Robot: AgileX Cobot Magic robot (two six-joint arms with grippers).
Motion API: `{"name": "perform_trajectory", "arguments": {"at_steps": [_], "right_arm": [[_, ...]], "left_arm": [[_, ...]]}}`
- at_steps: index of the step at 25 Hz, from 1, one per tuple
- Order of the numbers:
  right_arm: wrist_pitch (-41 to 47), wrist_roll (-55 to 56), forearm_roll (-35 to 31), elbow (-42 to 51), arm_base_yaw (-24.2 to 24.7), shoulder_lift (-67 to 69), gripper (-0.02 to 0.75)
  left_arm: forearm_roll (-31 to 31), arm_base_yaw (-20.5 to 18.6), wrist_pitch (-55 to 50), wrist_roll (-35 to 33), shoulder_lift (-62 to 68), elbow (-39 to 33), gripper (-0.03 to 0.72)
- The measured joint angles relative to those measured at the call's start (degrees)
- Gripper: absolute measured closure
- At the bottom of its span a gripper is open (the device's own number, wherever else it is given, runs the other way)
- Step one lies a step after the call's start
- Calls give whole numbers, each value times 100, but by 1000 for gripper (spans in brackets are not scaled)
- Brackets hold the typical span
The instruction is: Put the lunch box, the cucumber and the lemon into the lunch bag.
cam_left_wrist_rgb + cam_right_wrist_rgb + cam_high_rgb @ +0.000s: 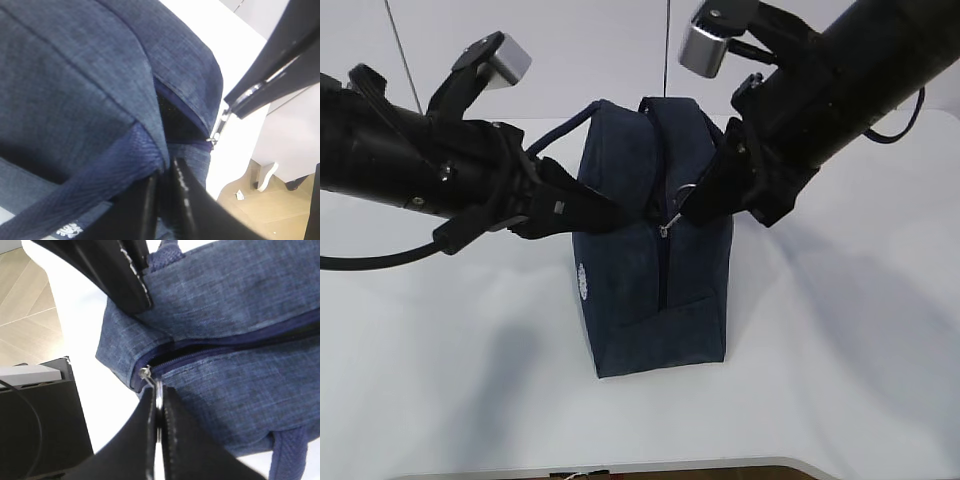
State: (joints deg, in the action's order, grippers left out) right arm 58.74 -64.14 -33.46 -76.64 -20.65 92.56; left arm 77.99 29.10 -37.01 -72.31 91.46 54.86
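Note:
The navy lunch bag [655,290] stands upright in the middle of the white table, its white logo on the left side. My left gripper [605,215] is slightly open at the bag's fabric at the near top-left corner; the left wrist view shows its jaws at the cloth [162,175] below a handle strap. My right gripper [692,205] is shut on the metal ring pull [158,390] of the zipper at the near end of the top. The zipper [225,347] is slightly parted with a dark gap. The lunch box, cucumber and lemon are out of view.
The white table [840,360] surrounds the bag, its front edge at the bottom of the exterior view. A wooden floor [270,210] and a black box with a cable [45,415] lie beyond the table's edge.

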Motion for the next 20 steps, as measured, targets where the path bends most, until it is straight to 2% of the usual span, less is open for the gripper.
{"name": "perform_trajectory", "arguments": {"at_steps": [3,6,9,15,20], "right_arm": [[59,0,0,0,0,0,733],[72,0,0,0,0,0,733],[86,0,13,0,0,0,733],[131,0,37,0,0,0,733],[153,0,11,0,0,0,733]], "left_arm": [[0,0,0,0,0,0,537],[28,0,0,0,0,0,378],[150,0,-38,0,-12,0,275],[173,0,-51,-91,-418,0,239],[-151,0,-243,-135,-745,0,238]]}}
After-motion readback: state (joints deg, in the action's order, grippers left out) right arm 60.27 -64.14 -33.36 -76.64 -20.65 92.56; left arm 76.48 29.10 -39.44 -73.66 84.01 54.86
